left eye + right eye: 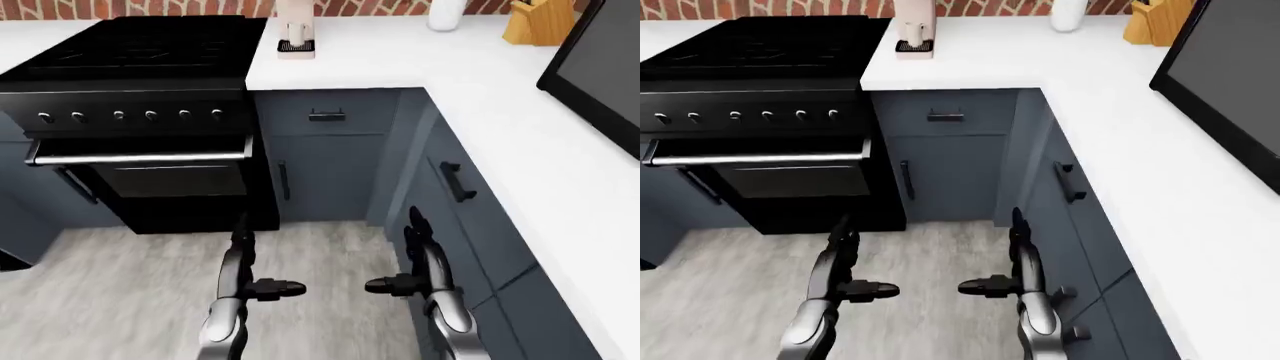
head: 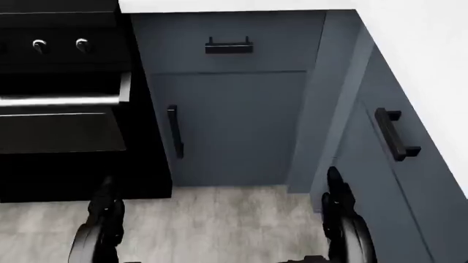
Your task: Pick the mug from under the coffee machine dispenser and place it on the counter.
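Note:
A white mug (image 1: 295,33) stands on the drip tray of a pale coffee machine (image 1: 296,15) at the top of the left-eye view, on the white counter (image 1: 380,56) just right of the black stove. It also shows in the right-eye view (image 1: 914,33). My left hand (image 1: 250,266) and right hand (image 1: 412,262) hang low over the grey floor, far below the mug. Both hands are open and empty.
A black stove and oven (image 1: 140,112) fills the left. Blue-grey cabinets (image 1: 325,157) run under the L-shaped counter. A white jar (image 1: 445,15) and a wooden knife block (image 1: 540,21) stand at the top right. A black appliance (image 1: 600,67) sits on the right counter.

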### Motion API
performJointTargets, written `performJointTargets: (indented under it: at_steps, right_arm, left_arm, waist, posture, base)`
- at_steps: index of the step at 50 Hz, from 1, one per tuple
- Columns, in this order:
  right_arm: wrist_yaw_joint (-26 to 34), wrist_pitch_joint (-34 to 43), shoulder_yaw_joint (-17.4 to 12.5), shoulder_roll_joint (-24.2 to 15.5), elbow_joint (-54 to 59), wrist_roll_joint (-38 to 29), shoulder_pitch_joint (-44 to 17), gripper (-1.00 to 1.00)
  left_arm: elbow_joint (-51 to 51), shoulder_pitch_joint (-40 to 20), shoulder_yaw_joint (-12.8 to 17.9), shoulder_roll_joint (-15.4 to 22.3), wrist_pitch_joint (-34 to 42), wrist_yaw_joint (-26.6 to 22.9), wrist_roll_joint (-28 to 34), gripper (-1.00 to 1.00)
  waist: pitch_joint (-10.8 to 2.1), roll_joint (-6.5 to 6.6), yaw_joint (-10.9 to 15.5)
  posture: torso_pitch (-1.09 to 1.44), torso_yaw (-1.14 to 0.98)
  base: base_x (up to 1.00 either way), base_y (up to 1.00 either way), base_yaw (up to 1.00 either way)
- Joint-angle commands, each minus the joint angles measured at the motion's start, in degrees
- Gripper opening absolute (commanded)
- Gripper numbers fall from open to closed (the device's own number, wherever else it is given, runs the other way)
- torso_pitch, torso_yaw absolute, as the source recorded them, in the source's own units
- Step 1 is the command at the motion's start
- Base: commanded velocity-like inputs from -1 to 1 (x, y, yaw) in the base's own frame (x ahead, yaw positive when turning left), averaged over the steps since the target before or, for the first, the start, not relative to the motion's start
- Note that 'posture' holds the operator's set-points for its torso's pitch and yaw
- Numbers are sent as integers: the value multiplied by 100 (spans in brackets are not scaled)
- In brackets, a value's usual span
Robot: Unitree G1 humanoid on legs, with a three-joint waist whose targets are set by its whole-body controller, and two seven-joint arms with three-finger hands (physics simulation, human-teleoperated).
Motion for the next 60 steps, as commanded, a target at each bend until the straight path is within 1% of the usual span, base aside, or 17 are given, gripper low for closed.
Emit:
performJointTargets:
  at_steps: [1,3,4,5,7,8,14,18,25,34,35,37,45,48,51,57,60]
  right_arm:
    - [23,-282,-7,-5,-501,75,-158,100]
    - [13,-217,-5,3,-566,105,-161,100]
    - [-5,-178,-7,8,-635,119,-155,100]
    - [-14,-104,-6,10,-750,140,-141,100]
    - [-20,113,14,1,-1129,145,-97,100]
    - [-12,169,23,-3,-1221,137,-86,100]
    - [17,526,-6,-38,-1916,92,-76,100]
    - [93,1222,-171,-103,-2860,248,-188,100]
    - [98,2073,-482,-230,-3804,452,-496,100]
    - [122,2415,-754,-405,-4123,560,-790,100]
    - [127,2434,-766,-419,-4154,563,-798,100]
    - [130,2509,-802,-446,-4233,579,-840,100]
    - [115,2675,-844,-487,-4427,585,-909,100]
    - [129,2700,-839,-494,-4477,578,-899,100]
    - [151,2681,-832,-483,-4489,570,-879,100]
    - [177,2747,-830,-477,-4575,579,-863,100]
    - [184,2734,-825,-470,-4570,569,-851,100]
  left_arm:
    - [-684,-125,-40,-5,-143,-23,-42,100]
    - [-763,-108,-56,-8,-99,-28,-32,100]
    - [-845,-92,-61,-9,-60,-22,-22,100]
    - [-980,-64,-67,-10,20,-27,-27,100]
    - [-1486,-11,-69,-12,342,-18,-53,100]
    - [-1604,-4,-61,-4,402,-10,-36,100]
    - [-2307,28,-5,2,873,-9,-98,100]
    - [-3462,16,3,13,1706,12,-139,100]
    - [-4198,-184,334,111,2338,0,-228,100]
    - [-4781,-415,624,225,2898,-3,-311,100]
    - [-4814,-440,638,231,2945,1,-315,100]
    - [-4905,-475,642,238,3040,11,-320,100]
    - [-5157,-576,755,298,3329,7,-374,100]
    - [-5195,-575,753,303,3348,4,-371,100]
    - [-5123,-547,755,293,3284,-12,-360,100]
    - [-5206,-580,799,309,3375,-4,-378,100]
    - [-5200,-569,792,306,3363,-4,-373,100]
  waist:
    - [-5,-45,-12]
    - [-357,-3,40]
    - [-298,-6,39]
    - [-96,-38,36]
    - [-407,-45,42]
    - [-440,-44,44]
    - [-462,-26,51]
    - [-500,-22,52]
    - [-519,-27,60]
    - [-470,-31,54]
    - [-561,3,52]
    - [-385,24,52]
    - [-339,8,29]
    - [-315,83,27]
    - [-243,249,43]
    - [-289,110,82]
    - [-291,-163,91]
  posture:
    - [0,0]
    - [0,0]
    - [0,0]
    - [0,0]
    - [0,0]
    - [0,0]
    - [0,0]
    - [0,0]
    - [0,0]
    - [0,0]
    - [0,0]
    - [0,0]
    - [0,0]
    - [0,0]
    - [0,0]
    - [0,0]
    - [0,0]
  base:
    - [0,0,0]
    - [0,0,0]
    - [0,0,0]
    - [0,0,0]
    - [0,0,0]
    - [0,0,0]
    - [0,0,0]
    - [0,0,0]
    - [0,0,0]
    - [0,0,0]
    - [5,0,0]
    - [7,0,0]
    - [6,0,0]
    - [8,0,0]
    - [11,0,0]
    - [13,0,0]
    - [13,0,0]
